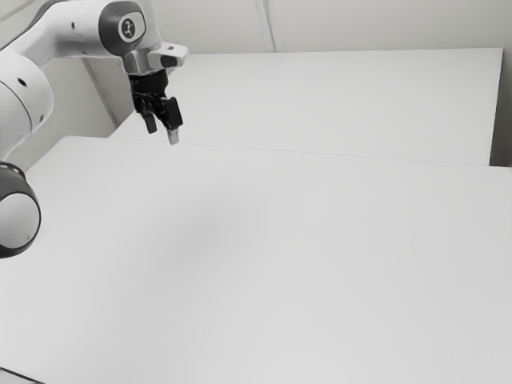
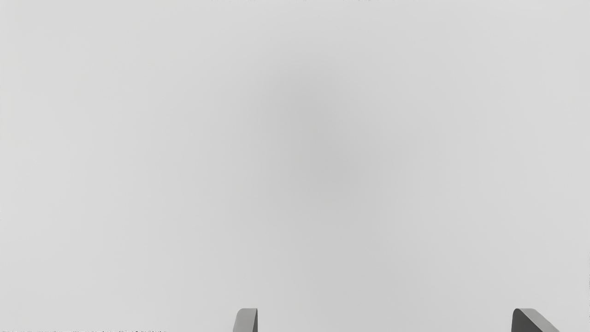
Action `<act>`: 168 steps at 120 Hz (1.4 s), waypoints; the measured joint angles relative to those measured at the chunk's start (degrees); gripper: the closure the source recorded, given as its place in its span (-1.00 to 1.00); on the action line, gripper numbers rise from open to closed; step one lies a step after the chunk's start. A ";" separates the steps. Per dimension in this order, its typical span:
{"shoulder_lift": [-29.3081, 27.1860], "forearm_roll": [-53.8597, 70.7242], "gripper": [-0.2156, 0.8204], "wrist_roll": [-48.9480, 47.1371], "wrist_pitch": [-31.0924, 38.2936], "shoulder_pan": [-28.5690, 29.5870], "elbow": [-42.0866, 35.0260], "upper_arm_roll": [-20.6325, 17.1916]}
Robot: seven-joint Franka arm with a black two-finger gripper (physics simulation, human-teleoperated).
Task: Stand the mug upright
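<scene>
Black, grey-tipped fingers (image 1: 169, 125) stand wide apart above a white table (image 1: 336, 272); a soft shadow (image 1: 204, 232) darkens its surface

A white robot arm (image 1: 76, 36) reaches over a broad white tabletop (image 1: 280, 264) in a plain, pale room that most resembles a lab or a test space, though the pictures leave its exact kind uncertain. Beyond the tabletop's far edge lies a second flat white surface (image 1: 344, 104), backed by off-white walls (image 1: 384, 24) marked by a narrow upright strip (image 1: 270, 28). A dark grey area (image 1: 505, 120) borders that surface at the exterior view's right. The wrist view looks onto smooth, light grey material with a soft shadow (image 2: 318, 147). The arm and bare, neutral finishes are the chief signs of a lab-like setting.
</scene>
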 joint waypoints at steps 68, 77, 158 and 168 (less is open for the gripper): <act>-13.85 -0.91 -0.58 -8.91 3.67 24.49 -14.20 0.06; -14.44 -1.11 -0.58 -7.97 4.38 27.99 -15.28 0.79; 8.93 -6.94 -0.58 17.85 9.64 42.95 0.97 13.57; 12.00 -7.05 -0.58 21.11 10.76 45.82 3.80 11.21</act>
